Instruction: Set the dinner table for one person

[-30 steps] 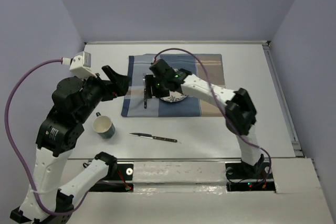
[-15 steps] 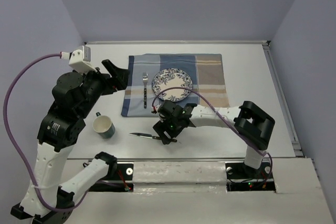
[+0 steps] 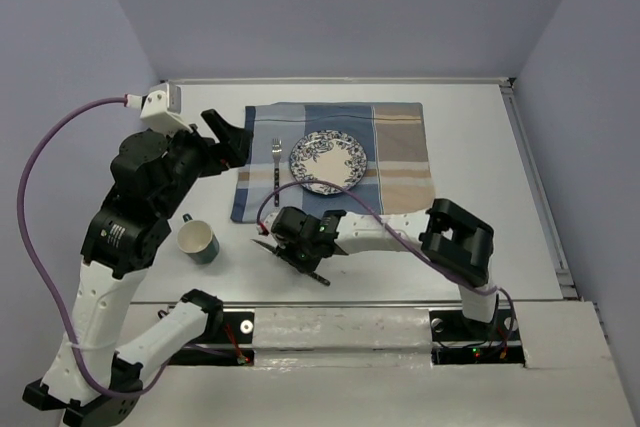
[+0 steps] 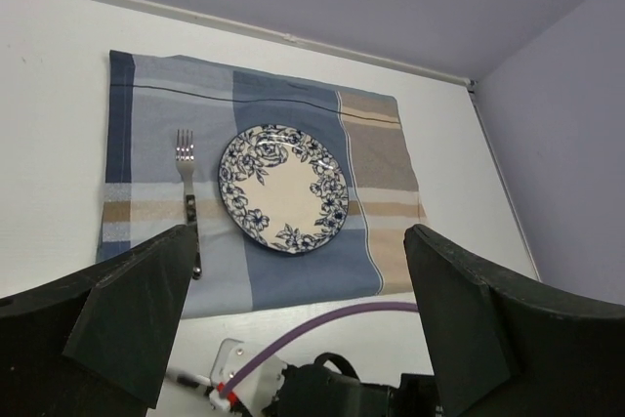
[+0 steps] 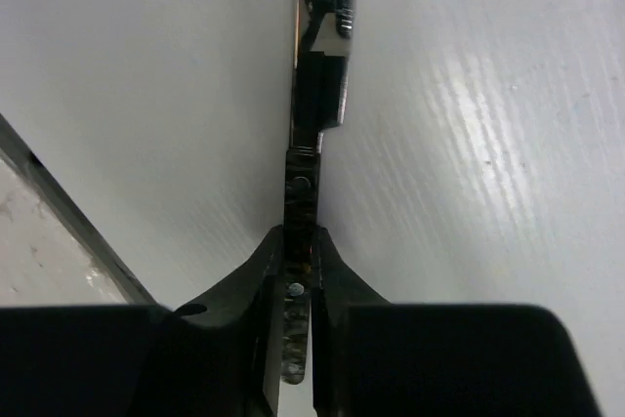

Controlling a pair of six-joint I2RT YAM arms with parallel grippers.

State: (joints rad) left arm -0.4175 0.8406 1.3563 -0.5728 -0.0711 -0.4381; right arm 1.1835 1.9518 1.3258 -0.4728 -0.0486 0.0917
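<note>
My right gripper is low over the dinner table near its front edge, shut on the dark handle of a knife. The shiny blade points away from the fingers in the right wrist view, just above the white surface. On the blue-and-tan plaid mat sit a blue-flowered plate and a fork to its left. From its raised place at the mat's left edge, my open, empty left gripper looks down on the plate and fork.
A green-and-cream cup stands on the table left of the knife, below my left arm. The right arm's purple cable loops over the mat's near edge. Walls close the table at the back and sides.
My right gripper left the plate on the mat, swung down to the knife near the front edge and shut on its handle. The left gripper shifted only slightly.
</note>
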